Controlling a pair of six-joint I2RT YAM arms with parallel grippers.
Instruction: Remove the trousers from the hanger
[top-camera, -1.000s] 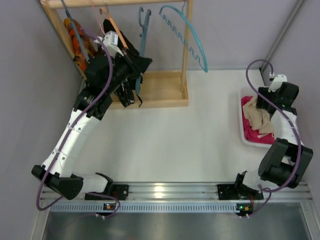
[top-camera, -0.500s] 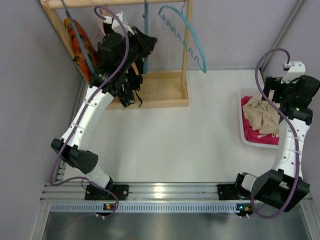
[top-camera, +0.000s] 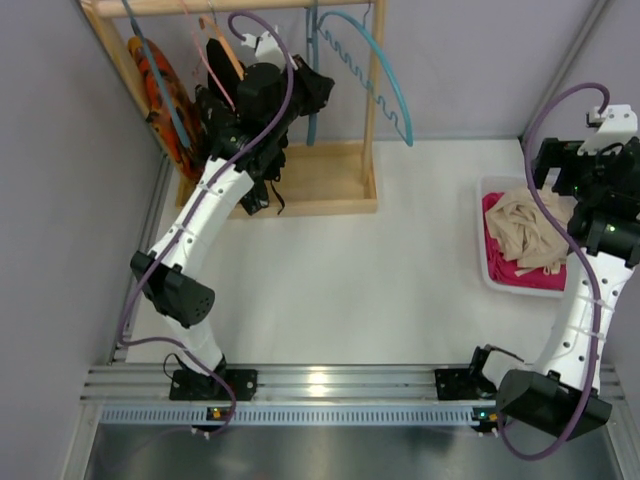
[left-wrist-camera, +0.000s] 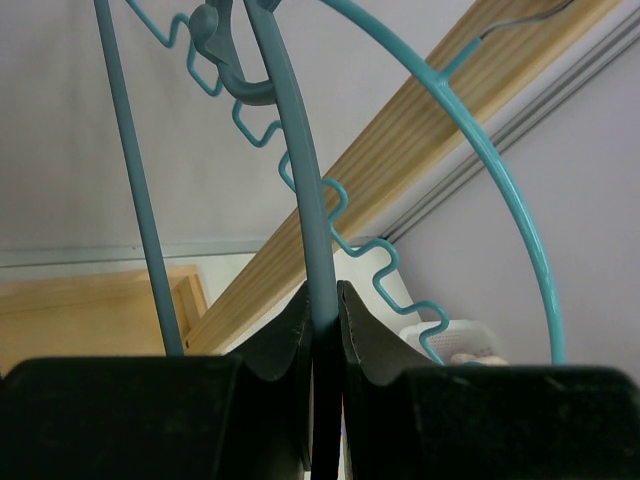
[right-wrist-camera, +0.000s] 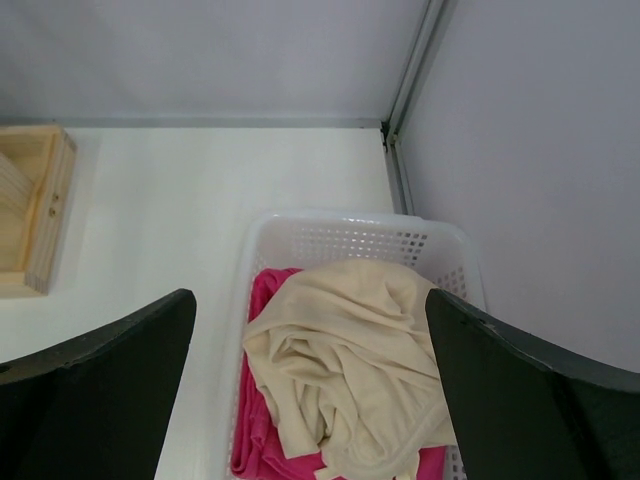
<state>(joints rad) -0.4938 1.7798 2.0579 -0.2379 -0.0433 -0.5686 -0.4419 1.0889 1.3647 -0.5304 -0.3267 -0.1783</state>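
Robot test lab.
Grey walls (top-camera: 480, 60) enclose a white table (top-camera: 350, 290); a metal rail (top-camera: 340, 380) on its near edge carries arm bases (top-camera: 212, 382).

Bright, even light; soft shadows.

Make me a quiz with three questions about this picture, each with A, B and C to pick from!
1. Where is the white basket?
A) on the wooden rack
B) at the right side of the table
C) between the arms' bases

2. What colour is the cloth on top in the basket?
A) green
B) black
C) beige

3. What is the left hand doing?
A) shut on a blue-grey hanger
B) wide open
C) holding a pink cloth

Answers:
1 B, the top view shows it by the table's right edge.
2 C, beige folds lie on top of the pile.
3 A, its fingers pinch the hanger's bar.
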